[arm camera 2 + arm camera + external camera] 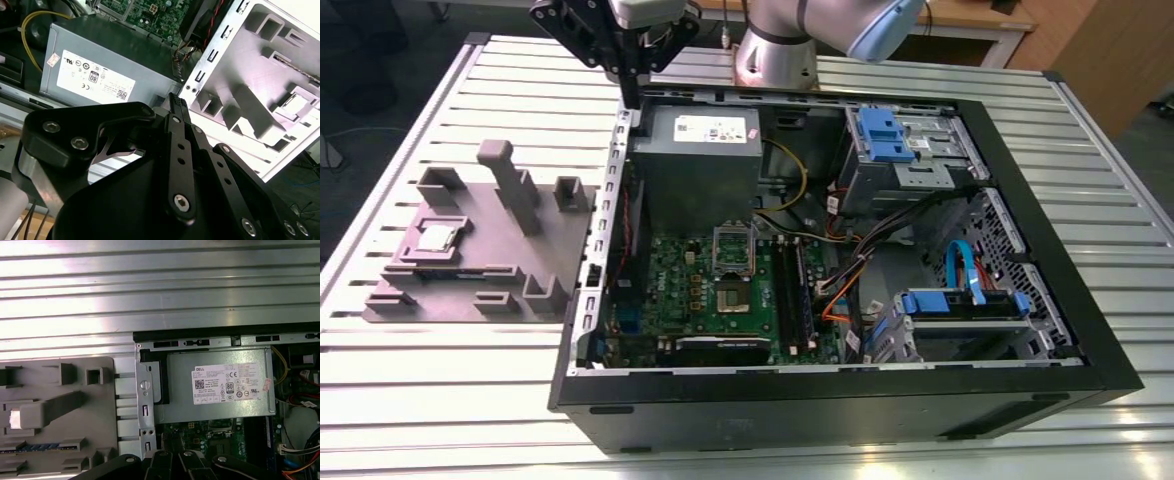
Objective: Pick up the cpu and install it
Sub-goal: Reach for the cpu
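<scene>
The cpu (438, 237), a small silvery square chip, lies in a recess of the grey holder block (520, 270) on the table, at the exterior view's left of the open computer case (1014, 200). In the second wrist view the cpu (299, 102) shows as a pale square in the holder (250, 80). My gripper (636, 92) hangs shut and holds nothing, above the case's back corner beside the grey power supply box (700, 160), well away from the cpu. The green motherboard (674, 290) carries the open socket (731, 297).
Beside the socket run black memory slots (790, 290). Blue drive brackets (887, 135) and loose cables (854, 270) fill the case's right half. A tall post (507, 185) rises from the holder. The arm's base (774, 50) stands behind the case on the slatted table (440, 400).
</scene>
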You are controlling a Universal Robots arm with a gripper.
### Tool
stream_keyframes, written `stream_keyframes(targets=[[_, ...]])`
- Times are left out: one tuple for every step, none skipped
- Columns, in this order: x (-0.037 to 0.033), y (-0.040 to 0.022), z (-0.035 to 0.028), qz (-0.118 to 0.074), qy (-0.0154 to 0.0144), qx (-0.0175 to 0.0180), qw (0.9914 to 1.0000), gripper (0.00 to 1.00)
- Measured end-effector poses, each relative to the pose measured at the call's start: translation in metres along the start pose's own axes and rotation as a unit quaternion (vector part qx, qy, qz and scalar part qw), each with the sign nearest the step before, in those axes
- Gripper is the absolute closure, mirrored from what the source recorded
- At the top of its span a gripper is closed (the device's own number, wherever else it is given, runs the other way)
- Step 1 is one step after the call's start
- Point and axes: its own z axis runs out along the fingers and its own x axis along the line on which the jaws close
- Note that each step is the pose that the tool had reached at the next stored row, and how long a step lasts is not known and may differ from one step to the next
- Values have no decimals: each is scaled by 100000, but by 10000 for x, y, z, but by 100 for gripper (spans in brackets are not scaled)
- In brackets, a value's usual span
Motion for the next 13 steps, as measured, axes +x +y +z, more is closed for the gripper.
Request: stream_keyframes(targets=[[4, 0, 0, 0, 2, 2, 100000, 90], [8, -1, 0, 0, 1, 1, 100000, 90], [12, -1, -1, -2, 0, 2, 100000, 90], [16, -1, -1, -1, 2, 1, 100000, 90], [20, -1, -1, -3, 3, 4, 100000, 90], [23, -2, -1, -1, 0, 0, 100000, 90], [28, -2, -1, 1, 3, 4, 100000, 90], [31, -3, -1, -2, 1, 3, 100000, 90], [36, -3, -1, 0, 2, 2, 100000, 90], [40, -3, -1, 0, 2, 2, 100000, 90], [45, -3, -1, 0, 2, 1, 100000, 90], [49, -4, -1, -1, 0, 2, 100000, 90], [53, -4, -2, -1, 0, 2, 100000, 90]])
